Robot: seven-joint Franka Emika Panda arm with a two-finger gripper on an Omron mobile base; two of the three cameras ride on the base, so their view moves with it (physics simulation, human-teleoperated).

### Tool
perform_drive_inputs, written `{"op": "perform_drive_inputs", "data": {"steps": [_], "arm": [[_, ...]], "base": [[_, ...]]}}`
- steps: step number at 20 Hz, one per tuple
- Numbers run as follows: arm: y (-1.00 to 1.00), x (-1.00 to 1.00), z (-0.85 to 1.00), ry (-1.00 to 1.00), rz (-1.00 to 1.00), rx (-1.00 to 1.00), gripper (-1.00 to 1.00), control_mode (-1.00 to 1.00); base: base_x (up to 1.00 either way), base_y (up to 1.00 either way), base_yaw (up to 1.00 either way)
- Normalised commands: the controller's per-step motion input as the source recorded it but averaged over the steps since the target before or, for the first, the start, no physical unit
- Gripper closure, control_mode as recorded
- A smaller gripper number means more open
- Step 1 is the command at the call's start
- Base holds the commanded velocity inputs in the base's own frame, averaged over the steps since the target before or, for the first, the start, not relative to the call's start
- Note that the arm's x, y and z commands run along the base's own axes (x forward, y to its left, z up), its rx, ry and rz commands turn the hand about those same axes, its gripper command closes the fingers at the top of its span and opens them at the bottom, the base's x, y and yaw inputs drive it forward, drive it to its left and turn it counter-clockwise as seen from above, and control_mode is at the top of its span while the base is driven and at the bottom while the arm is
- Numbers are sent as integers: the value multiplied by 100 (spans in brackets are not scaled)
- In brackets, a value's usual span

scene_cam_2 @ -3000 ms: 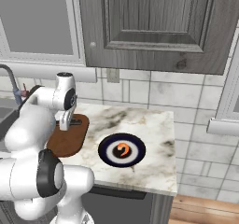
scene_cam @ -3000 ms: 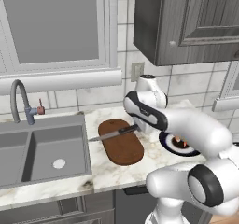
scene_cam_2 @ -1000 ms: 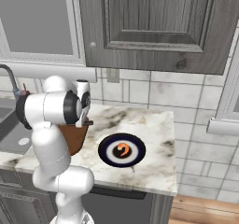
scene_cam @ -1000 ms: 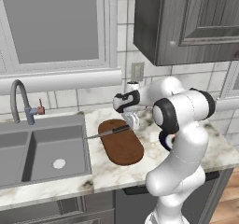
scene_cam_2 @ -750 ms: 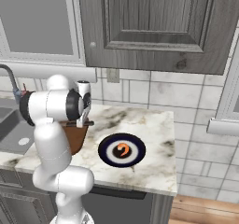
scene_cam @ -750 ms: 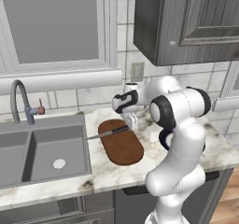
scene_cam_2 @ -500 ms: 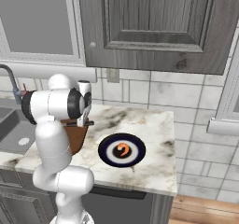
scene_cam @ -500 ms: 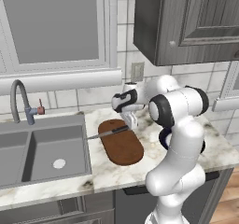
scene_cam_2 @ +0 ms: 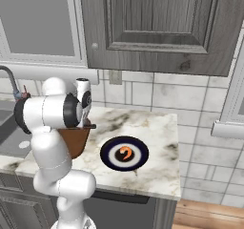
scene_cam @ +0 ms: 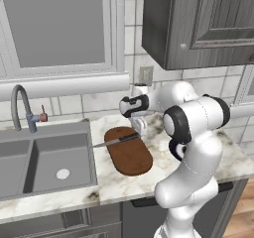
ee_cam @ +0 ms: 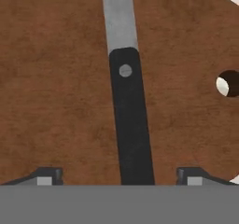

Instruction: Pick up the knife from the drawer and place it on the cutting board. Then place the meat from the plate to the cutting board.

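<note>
The knife [ee_cam: 128, 115] is laid on the cutting board [scene_cam: 128, 150] in the middle of the left base view, the gripper [ee_cam: 119, 175] is spread wide and empty above it, and the meat [scene_cam_2: 125, 153] is left on the plate [scene_cam_2: 108, 160].

Both base views face the counter [scene_cam: 124, 182]; hand view looks closely down.

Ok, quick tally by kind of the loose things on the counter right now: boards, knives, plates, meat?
Cutting board: 1
Knife: 1, lying on the board
Plate: 1
Meat: 1, on the plate
Total: 4
</note>
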Motion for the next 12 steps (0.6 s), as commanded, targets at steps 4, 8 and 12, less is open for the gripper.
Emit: {"op": "perform_drive_inputs", "data": {"steps": [4, 8, 12], "arm": [[7, -56, 55, -17, -6, 0, -100, -100], [17, -58, 29, -12, -15, 0, -100, -100], [1, -67, 43, -7, -27, 0, -100, -100]], "base": [[0, 0, 0], [0, 0, 0], [0, 0, 0]]}}
